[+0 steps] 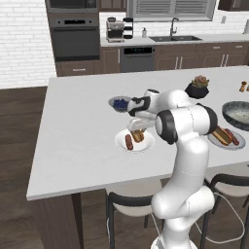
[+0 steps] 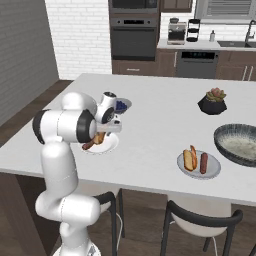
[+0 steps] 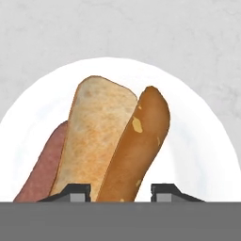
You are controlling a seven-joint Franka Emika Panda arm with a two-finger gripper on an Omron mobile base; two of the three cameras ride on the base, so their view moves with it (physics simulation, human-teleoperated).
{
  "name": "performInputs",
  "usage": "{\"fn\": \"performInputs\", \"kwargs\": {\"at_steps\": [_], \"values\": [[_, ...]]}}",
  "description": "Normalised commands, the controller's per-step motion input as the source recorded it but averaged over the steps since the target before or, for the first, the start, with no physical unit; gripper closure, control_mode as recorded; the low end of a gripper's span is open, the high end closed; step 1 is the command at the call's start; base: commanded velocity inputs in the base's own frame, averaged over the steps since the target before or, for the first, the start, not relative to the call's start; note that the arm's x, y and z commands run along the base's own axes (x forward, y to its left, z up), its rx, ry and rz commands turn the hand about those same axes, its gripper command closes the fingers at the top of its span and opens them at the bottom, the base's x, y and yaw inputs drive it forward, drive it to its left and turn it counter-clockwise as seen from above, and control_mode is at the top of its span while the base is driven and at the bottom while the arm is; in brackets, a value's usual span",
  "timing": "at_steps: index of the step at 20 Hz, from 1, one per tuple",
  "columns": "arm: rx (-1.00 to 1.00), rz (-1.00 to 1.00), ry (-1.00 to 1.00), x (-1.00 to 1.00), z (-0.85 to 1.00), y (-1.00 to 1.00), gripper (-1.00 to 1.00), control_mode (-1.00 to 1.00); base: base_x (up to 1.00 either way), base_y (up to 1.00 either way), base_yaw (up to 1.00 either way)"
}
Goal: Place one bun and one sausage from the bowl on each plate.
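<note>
Lengthwise, the bun [image 3: 115, 143] runs up from between the gripper [image 3: 120, 192] fingertips toward the white plate's [image 3: 197, 136] far rim. Its jaws pinch the bun's near end; a sausage [image 3: 43, 169] lies parallel alongside.

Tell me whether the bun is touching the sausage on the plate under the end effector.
Touching. In the hand view the bun lies against the sausage on the white plate, overlapping its edge with no gap between them.
</note>
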Motion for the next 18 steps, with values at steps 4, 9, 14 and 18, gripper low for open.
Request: {"fn": "performInputs", "kwargs": {"at_steps": [4, 9, 14, 18], "values": [[0.0, 0.0, 0.02, 0.04, 0.0, 0.0, -1.0, -1.0, 0.0, 0.0, 0.0], [0.0, 0.0, 0.09, 0.0, -0.02, 0.0, -1.0, -1.0, 0.0, 0.0, 0.0], [-0.02, 0.0, -0.07, -0.05, -0.27, -0.25, -1.0, -1.0, 0.0, 0.0, 0.0], [-0.14, 0.0, -0.12, -0.11, -0.54, -0.28, -1.0, -1.0, 0.0, 0.0, 0.0]]}}
